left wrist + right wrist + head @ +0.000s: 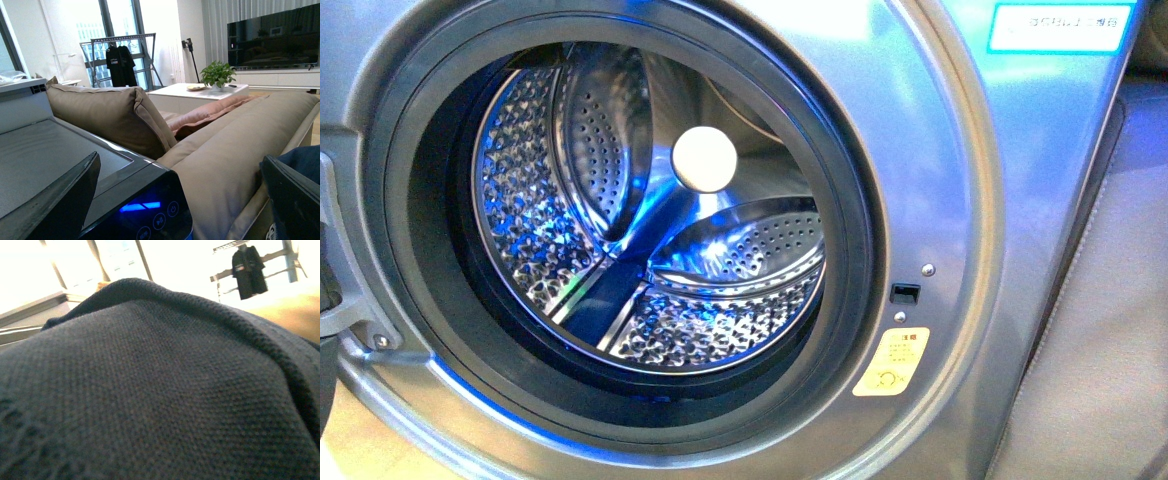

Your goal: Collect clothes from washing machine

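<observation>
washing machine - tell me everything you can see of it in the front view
The washing machine fills the front view, seen close and tilted. Its front is grey metal; the round mouth stands open, ringed by a dark rubber gasket. Inside, the shiny perforated steel drum has raised paddles, a white round cap at the back and blue reflections; nothing lies in the part that shows. A yellow sticker and a latch slot sit beside the mouth, a blue-edged white label further up.

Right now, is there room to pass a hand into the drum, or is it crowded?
The drum, ringed by the dark door seal, is bare steel: free passage. Crowded only at the right wrist, under navy fabric.
</observation>
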